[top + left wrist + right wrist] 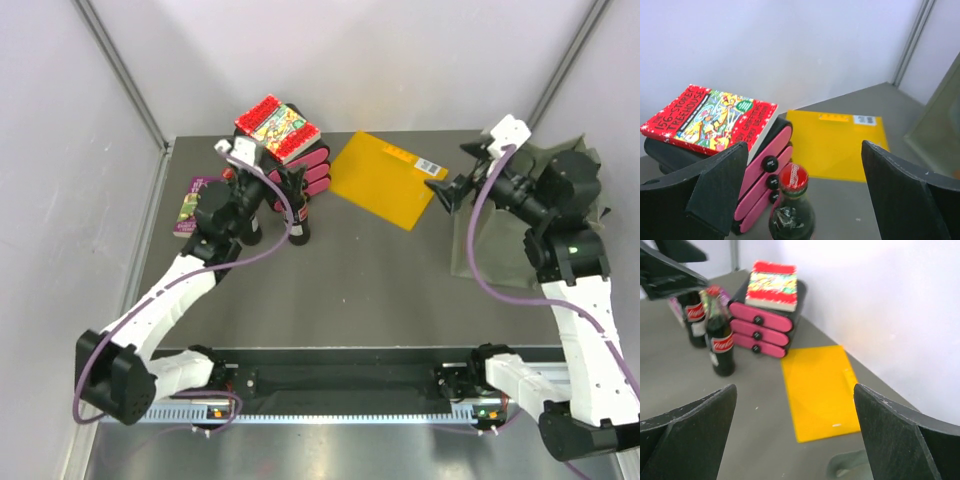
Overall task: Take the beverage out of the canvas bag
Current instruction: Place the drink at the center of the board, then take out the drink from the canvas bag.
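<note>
Spread wide, the left jaws hover over the cola bottle (791, 212), which stands upright on the counter (850, 220) beside the pink drawers (752, 182), well apart from the canvas bag (490, 250). We find the right jaws likewise spread, holding nothing. We judge a clipped cap could topple it into the second bottle (692, 320). Counter grey; walls (815, 45) white.

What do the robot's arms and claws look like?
The left arm and right arm have white links and black joints; a purple cable loops along each. The left claw and right claw have wide matte black fingers.
</note>
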Action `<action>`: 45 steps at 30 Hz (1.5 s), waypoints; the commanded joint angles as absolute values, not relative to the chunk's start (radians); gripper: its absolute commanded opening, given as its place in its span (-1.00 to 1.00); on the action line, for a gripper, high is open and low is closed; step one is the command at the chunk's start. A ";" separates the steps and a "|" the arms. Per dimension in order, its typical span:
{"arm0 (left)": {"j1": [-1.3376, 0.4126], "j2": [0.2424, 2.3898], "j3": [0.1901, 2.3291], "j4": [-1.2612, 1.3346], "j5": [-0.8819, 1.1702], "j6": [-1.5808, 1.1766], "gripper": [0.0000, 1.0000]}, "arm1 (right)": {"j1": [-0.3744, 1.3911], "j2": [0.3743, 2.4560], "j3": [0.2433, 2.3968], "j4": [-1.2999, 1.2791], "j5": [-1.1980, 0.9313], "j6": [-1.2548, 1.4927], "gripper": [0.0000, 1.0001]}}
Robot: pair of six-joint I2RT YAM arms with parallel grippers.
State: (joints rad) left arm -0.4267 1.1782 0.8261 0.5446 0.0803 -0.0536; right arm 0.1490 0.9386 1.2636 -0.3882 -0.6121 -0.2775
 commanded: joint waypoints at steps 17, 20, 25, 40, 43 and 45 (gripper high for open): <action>-0.583 1.396 1.471 -0.092 0.341 -0.581 0.93 | -0.397 1.103 1.621 -0.785 -0.443 -0.224 0.05; -0.641 1.475 1.521 -0.071 0.354 -0.615 0.92 | -0.459 1.147 1.651 -0.889 -0.463 -0.296 -0.34; -0.709 1.618 1.575 -0.008 0.396 -0.698 0.90 | -0.528 1.183 1.625 -1.011 -0.523 -0.457 -0.46; -0.853 2.014 1.954 0.066 0.419 -0.890 0.89 | -0.534 1.055 1.390 -1.170 -0.592 -0.850 -0.48; -0.883 2.086 2.050 0.037 0.407 -0.878 0.88 | -0.534 1.029 1.356 -1.192 -0.597 -0.908 -0.51; -0.903 2.130 2.097 0.006 0.397 -0.865 0.88 | -0.534 1.020 1.338 -1.215 -0.612 -0.948 -0.53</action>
